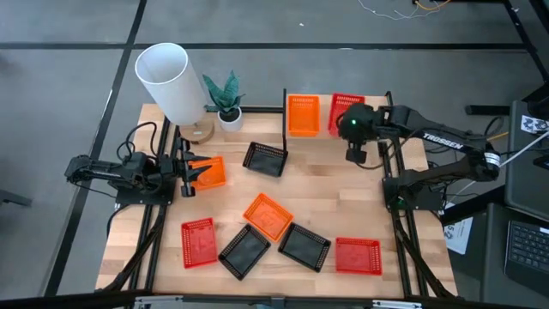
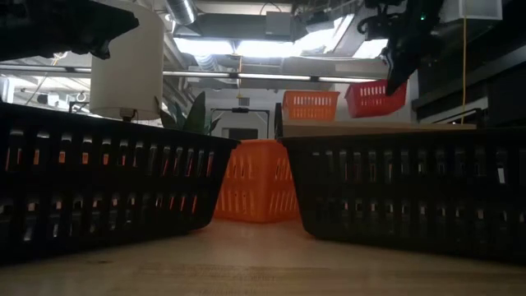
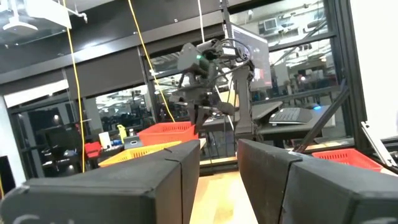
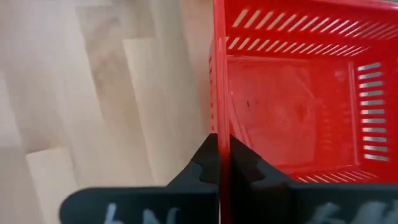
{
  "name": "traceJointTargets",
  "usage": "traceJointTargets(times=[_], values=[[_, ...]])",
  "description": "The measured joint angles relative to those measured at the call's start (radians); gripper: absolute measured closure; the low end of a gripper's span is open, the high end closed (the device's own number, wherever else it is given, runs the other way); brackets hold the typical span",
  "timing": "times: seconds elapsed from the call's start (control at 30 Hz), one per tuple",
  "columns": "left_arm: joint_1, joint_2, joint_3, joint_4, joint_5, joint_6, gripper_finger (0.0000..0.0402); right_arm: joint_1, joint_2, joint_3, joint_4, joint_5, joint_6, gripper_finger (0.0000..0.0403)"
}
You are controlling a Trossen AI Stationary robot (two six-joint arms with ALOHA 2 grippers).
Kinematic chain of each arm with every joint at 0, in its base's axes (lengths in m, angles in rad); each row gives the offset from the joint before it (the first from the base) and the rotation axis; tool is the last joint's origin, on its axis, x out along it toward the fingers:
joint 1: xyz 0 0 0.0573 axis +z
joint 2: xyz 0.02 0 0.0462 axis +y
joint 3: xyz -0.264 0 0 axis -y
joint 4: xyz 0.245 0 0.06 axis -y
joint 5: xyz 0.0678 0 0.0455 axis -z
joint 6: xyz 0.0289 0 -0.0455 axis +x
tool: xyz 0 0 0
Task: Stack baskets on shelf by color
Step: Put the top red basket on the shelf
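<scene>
1. A red basket (image 4: pixel 292 93) sits at the right end of the shelf (image 1: pixel 377 137), which stands along the surface's far edge; the right gripper (image 4: pixel 219 155) is clamped tight on the basket's side wall, one finger inside the wall and one outside.
2. Just beside it on the shelf is an orange basket (image 1: pixel 302 115); from the low view the two show side by side, the red one a little tilted.
3. In front of the shelf's left post, a black basket (image 1: pixel 265 159) rests tilted on the surface (image 1: pixel 343 215).
4. Toward the surface's left edge, another orange basket (image 1: pixel 204 172) lies well below the left gripper (image 1: pixel 185 174); its fingers do not grip the basket, and the left wrist view shows a gap between them.
5. Near the middle, a third orange basket (image 1: pixel 268 216) lies turned at an angle.
6. Along the near edge, from left corner to right: a red basket (image 1: pixel 198 241), a black basket (image 1: pixel 244 251), another black basket (image 1: pixel 304 246) and a red basket (image 1: pixel 358 255).
7. At the far left corner stand a white lamp (image 1: pixel 170 81) and a small potted plant (image 1: pixel 227 101).
</scene>
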State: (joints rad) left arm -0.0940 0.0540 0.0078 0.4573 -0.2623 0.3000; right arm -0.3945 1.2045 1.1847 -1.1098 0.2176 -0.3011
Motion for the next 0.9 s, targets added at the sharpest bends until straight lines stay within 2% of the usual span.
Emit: traceJointTargets(times=[0.4, 0.63, 0.9], values=[[0.000, 0.000, 0.000, 0.000, 0.000, 0.000, 0.0298, -0.208, 0.012, 0.000, 0.045, -0.262, -0.277, 0.0403], [0.000, 0.000, 0.000, 0.000, 0.000, 0.000, 0.0298, -0.239, 0.068, 0.000, 0.053, -0.270, -0.280, 0.0399], [0.000, 0.000, 0.000, 0.000, 0.001, 0.000, 0.0298, -0.239, 0.117, 0.000, 0.056, -0.265, -0.272, 0.0356]])
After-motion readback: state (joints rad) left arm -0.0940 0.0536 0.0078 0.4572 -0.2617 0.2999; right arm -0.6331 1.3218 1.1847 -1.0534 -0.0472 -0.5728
